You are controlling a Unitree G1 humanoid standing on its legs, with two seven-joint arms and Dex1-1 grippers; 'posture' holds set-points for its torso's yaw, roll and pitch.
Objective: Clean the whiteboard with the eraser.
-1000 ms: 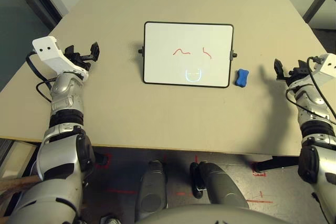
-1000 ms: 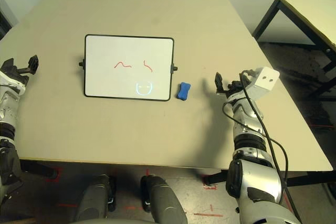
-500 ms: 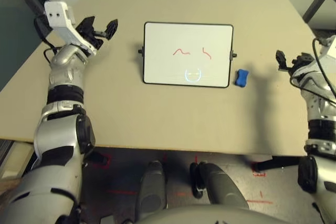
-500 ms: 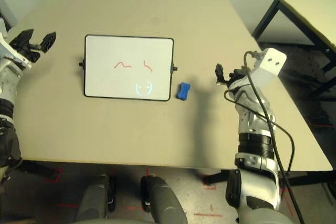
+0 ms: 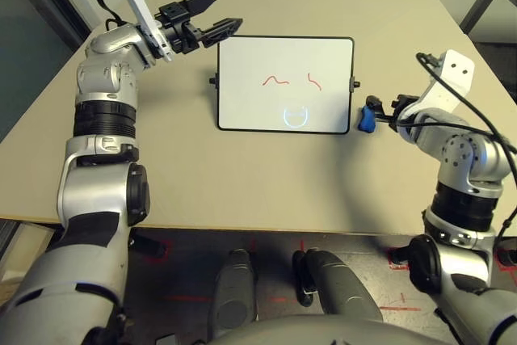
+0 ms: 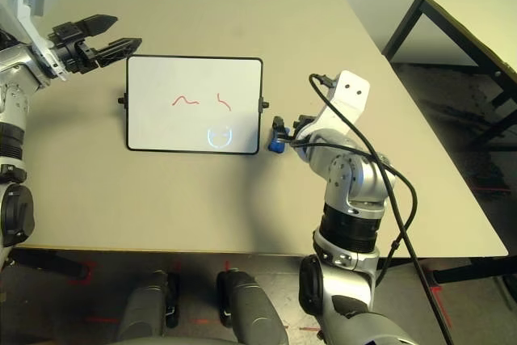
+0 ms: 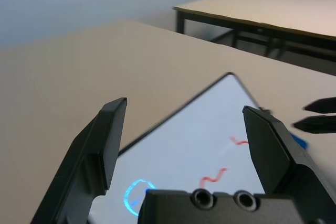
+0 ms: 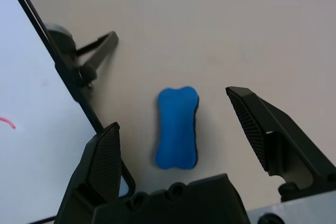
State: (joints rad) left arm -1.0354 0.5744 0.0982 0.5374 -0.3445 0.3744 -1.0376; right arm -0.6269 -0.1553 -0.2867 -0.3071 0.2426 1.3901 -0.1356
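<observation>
While the eraser [image 8: 177, 128] is left lying flat on the table [image 5: 242, 191], just beside the whiteboard's right edge, the right gripper [image 8: 178, 129] is held directly over it with both fingers spread wide and nothing gripped. In the right wrist view the eraser's long axis is seen running along the board's frame, so its pinched waist is judged to sit crosswise between the fingers. Farther off, the whiteboard [image 5: 284, 83] is seen at mid-table, red and blue marks uncleaned. At its far left corner the left gripper [image 5: 212, 20] is held open and empty. From the head views the eraser is partly hidden behind the right gripper.
</observation>
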